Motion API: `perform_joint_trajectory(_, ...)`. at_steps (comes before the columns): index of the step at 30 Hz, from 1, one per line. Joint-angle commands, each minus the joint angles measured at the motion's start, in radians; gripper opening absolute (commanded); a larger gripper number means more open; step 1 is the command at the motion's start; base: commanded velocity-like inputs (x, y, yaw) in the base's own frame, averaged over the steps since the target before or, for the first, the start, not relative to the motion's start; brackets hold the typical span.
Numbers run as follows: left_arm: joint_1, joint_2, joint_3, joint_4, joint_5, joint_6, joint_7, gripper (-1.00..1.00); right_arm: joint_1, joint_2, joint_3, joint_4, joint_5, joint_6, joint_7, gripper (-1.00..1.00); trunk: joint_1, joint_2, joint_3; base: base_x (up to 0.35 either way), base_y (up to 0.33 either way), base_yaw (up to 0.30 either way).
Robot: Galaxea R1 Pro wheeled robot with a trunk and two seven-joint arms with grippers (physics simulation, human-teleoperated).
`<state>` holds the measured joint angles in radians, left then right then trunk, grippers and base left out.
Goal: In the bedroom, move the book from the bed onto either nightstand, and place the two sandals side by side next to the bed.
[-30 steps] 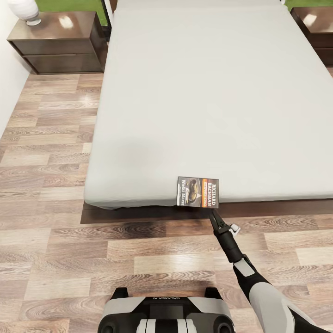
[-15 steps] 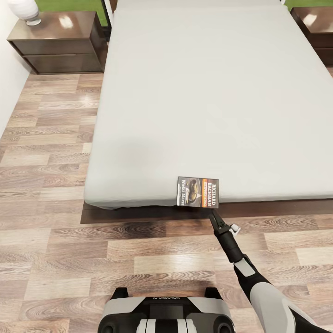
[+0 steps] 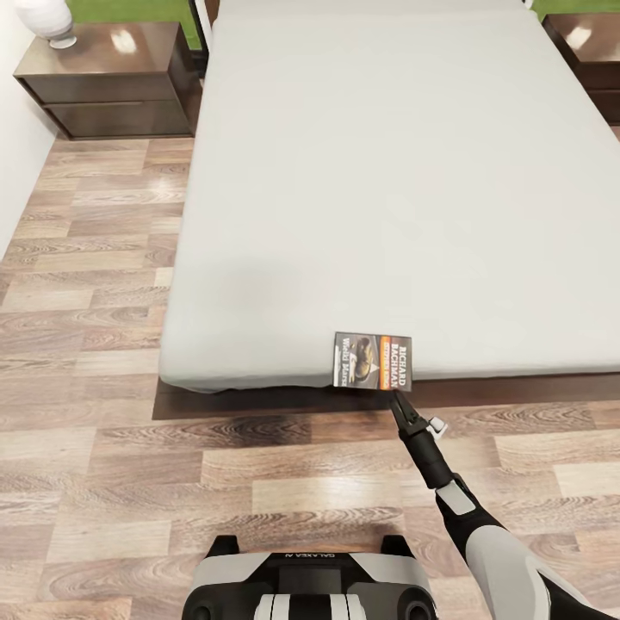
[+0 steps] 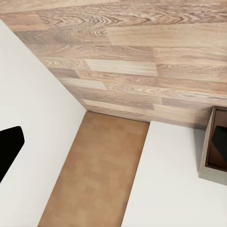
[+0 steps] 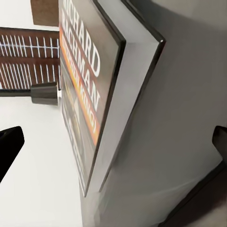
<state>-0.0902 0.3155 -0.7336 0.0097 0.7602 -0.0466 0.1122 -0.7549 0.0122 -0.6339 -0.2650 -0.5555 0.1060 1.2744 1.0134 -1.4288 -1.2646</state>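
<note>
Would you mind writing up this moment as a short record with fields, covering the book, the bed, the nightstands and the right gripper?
book: the book lies flat at the foot edge of the bed, cover up, its near edge overhanging
right gripper: the right gripper is just short of the book's near edge, fingers pointing at it; the right wrist view shows fingertips on either side of the book, not closed on it
nightstands: the left nightstand carries a white lamp base; the right nightstand is partly cut off
floor: wood planks
</note>
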Motion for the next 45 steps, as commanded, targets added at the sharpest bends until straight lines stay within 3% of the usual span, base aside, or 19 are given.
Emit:
perform_joint_trajectory(1,0.0,0.0,-0.008,0.001,0.007,-0.003,0.001,1.0,0.0,0.0,0.002,0.0,-0.008,0.011,0.002,1.0,0.0,0.0,0.0,0.037,0.042,0.0)
perform_joint_trajectory(45,0.0,-0.004,-0.009,0.001,0.006,-0.009,0.003,1.0,0.0,0.0,0.004,-0.001,-0.005,0.011,-0.001,1.0,0.0,0.0,0.0,0.018,0.019,0.0)
